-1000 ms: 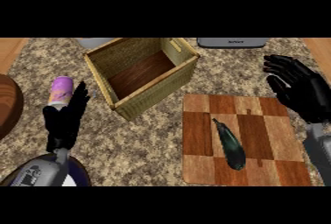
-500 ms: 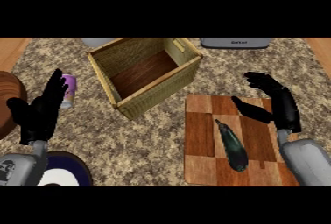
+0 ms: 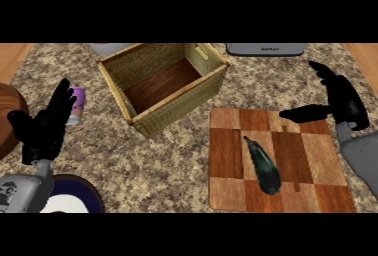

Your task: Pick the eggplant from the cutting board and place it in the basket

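Observation:
A dark green eggplant (image 3: 261,165) lies lengthwise on the checkered wooden cutting board (image 3: 227,190) at the lower right. A square wicker basket (image 3: 142,122) with a wooden floor stands up and left of the board, nothing inside it. My right hand (image 3: 341,101) is open over the board's far right corner, thumb pointing left, a little up and right of the eggplant and not touching it. At the left my left hand (image 3: 44,131) rests open with fingers up.
A purple can (image 3: 76,103) stands just behind my left hand's fingers. A dark blue plate (image 3: 70,194) sits at the lower left. A brown round object (image 3: 7,120) is at the left edge. Two grey items (image 3: 266,48) lie along the far edge.
My right hand has shifted right and away, from over the board's upper middle to its far right corner. The left hand is nearly where it was. The eggplant has not moved.

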